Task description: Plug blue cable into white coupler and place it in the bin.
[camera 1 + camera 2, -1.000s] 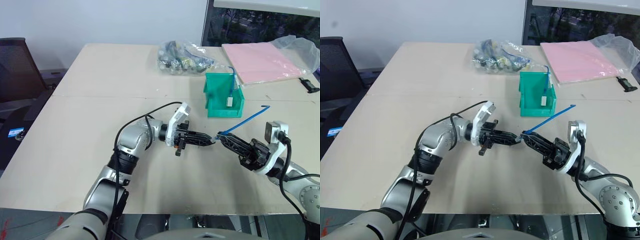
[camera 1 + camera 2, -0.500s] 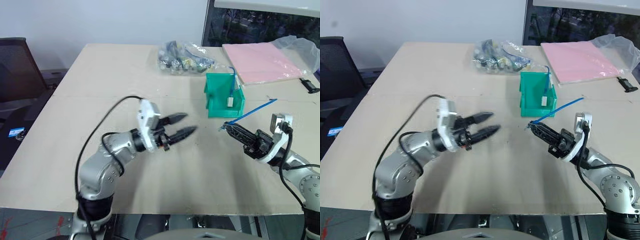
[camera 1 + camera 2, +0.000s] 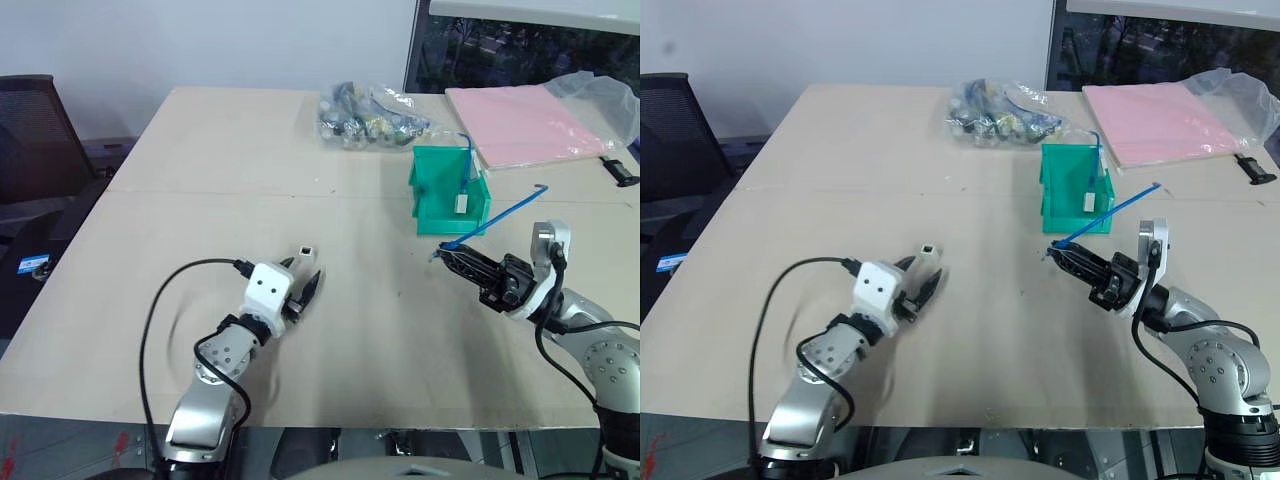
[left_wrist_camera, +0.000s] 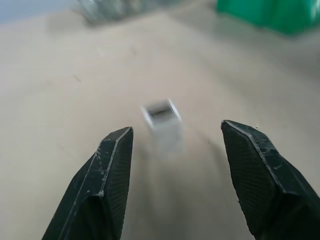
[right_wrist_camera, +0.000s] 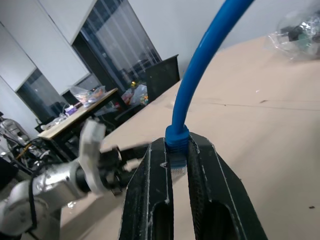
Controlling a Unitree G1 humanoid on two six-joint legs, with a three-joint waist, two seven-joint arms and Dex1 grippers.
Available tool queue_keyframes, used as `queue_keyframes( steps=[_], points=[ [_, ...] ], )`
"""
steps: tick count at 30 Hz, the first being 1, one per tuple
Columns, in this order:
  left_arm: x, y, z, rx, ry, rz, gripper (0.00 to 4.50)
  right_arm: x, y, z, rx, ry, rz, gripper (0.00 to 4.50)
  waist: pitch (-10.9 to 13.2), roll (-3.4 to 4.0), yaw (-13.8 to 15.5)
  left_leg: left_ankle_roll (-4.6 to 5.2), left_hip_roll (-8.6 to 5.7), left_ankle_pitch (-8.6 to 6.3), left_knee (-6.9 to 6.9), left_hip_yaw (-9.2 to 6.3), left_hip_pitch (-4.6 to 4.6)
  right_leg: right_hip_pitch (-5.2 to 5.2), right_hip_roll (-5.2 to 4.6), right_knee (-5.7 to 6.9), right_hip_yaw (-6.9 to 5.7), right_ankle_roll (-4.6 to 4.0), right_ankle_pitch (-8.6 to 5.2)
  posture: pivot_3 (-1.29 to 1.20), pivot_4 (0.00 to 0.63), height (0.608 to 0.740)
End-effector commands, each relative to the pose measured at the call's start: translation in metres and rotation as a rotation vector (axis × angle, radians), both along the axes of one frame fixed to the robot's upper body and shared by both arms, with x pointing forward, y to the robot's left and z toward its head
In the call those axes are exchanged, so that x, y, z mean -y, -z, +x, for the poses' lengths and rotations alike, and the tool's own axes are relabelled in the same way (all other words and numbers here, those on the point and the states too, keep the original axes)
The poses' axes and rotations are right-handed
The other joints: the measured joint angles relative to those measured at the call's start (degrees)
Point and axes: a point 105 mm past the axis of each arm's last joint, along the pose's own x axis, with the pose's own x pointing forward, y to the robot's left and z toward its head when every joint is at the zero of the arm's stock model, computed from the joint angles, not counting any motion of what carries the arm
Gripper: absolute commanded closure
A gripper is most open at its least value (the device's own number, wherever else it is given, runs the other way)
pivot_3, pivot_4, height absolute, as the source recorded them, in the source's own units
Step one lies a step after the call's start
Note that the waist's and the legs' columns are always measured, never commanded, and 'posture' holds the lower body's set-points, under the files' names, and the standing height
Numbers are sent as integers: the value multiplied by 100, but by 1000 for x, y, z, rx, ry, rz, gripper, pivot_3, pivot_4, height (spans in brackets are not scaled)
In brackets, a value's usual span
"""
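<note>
The white coupler (image 3: 305, 254) stands on the table just ahead of my left gripper (image 3: 303, 277). In the left wrist view the coupler (image 4: 161, 116) shows between and beyond the open fingers, touching neither. My right gripper (image 3: 445, 251) hovers in front of the bin (image 3: 438, 216) and is shut on the plug end of the blue cable (image 3: 500, 217). The cable slants up and away to the right. In the right wrist view the cable (image 5: 200, 75) rises from the closed fingertips (image 5: 161, 155). The teal bin holds another blue cable with a white piece (image 3: 461, 202).
A clear bag of mixed cables (image 3: 370, 115) lies behind the bin. A pink sheet (image 3: 525, 125) and crumpled clear plastic (image 3: 600, 95) are at the back right. A black object (image 3: 620, 170) sits at the right edge. A dark chair (image 3: 30, 130) stands left of the table.
My left gripper drew back from the cable's plug end, swung left and down toward the table's near side, and opened. The coupler now shows ahead of it. The right gripper kept its grip.
</note>
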Motion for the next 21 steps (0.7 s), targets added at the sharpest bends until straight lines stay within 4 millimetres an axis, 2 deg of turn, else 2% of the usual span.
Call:
queue_keyframes(
  steps=[1,6,15,18,21],
  points=[
    [6,-12,11,53,-3,-54,1640,2,-9,-2,51,7,8,4500,0,-1,7,0,0,0,-1,-3,-2,-1,-2,0,-6,0,0,0,150,740],
    [3,-11,23,65,-72,-33,1640,4,-9,-1,54,28,1,4500,-1,1,-6,0,0,0,-14,-2,-1,-2,-2,-1,-7,0,0,0,150,740],
    [10,0,36,49,-43,-13,1640,6,-6,-1,58,61,-14,4500,-3,2,6,0,-3,0,-23,-1,1,-2,-3,-1,-12,1,1,0,150,740],
    [15,4,37,44,-21,-24,2541,6,-5,-3,59,67,-24,4500,-7,9,9,0,-4,0,-23,-1,3,-1,-5,0,-12,1,1,0,150,740],
    [14,5,39,49,-21,-23,3912,7,-5,-3,64,81,-26,4500,-10,14,14,0,-4,0,-23,0,4,0,-7,1,-14,1,1,0,150,740]
  ],
)
